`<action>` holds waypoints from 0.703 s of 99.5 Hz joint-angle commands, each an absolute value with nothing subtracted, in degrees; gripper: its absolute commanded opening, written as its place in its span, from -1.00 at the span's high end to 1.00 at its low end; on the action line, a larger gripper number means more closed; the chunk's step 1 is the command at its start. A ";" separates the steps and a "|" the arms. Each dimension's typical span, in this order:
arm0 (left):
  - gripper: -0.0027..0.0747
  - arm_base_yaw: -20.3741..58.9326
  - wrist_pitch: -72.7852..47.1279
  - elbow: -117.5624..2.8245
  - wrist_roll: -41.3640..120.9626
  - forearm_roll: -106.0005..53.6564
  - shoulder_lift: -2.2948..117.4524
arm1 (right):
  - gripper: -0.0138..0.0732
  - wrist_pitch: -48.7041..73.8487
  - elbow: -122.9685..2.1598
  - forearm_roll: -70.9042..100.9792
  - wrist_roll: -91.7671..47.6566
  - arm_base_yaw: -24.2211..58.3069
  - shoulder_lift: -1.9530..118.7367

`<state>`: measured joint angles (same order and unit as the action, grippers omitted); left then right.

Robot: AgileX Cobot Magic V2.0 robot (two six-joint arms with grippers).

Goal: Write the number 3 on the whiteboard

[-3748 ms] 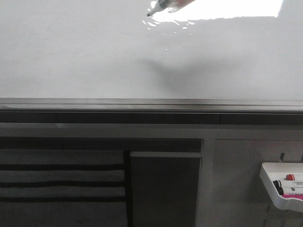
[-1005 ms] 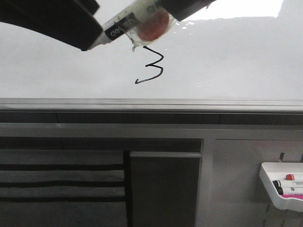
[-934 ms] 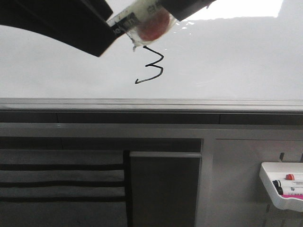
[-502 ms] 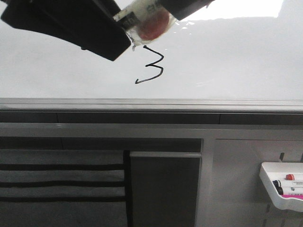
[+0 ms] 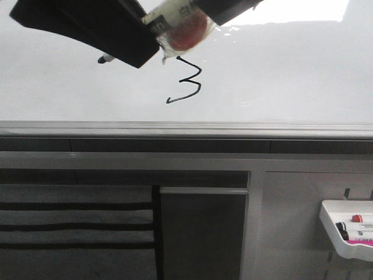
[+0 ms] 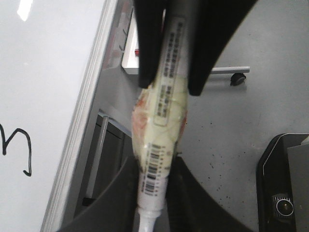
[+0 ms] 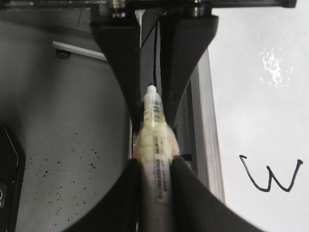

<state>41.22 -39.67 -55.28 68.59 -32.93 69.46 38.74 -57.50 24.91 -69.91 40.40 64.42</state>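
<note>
Whiteboard (image 5: 280, 70) unchanged; left gripper (image 5: 152, 36) has closed over the marker (image 5: 175, 17).

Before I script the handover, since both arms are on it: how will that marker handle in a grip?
The marker looks stiff: it spans both pincers unbent. Its taped midsection bulges, so a pincer closing there would likely seat unevenly. The barrel is round and glossy, so it would probably roll if released onto the whiteboard.

Open room is offered by the whiteboard (image 5: 280, 76) right of and below the number 3 (image 5: 185, 81). The upper left corner is blocked by both end effectors, the left end effector (image 5: 87, 26) and right end effector (image 5: 224, 7), bridged by a marker (image 5: 175, 20).
</note>
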 commanded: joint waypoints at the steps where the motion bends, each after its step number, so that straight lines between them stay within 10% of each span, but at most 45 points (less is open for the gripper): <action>1: 0.99 41.51 -37.19 -57.20 67.35 -35.58 68.36 | 0.58 35.01 -58.82 26.68 -70.23 40.47 63.16; 37: 0.98 39.79 -36.71 -57.20 67.24 -35.58 68.36 | 0.05 35.23 -58.82 26.68 -66.11 37.32 62.39; 70: 0.98 20.88 -28.30 -54.02 56.19 -39.10 68.36 | 0.00 36.50 -58.82 26.68 -56.89 23.02 54.66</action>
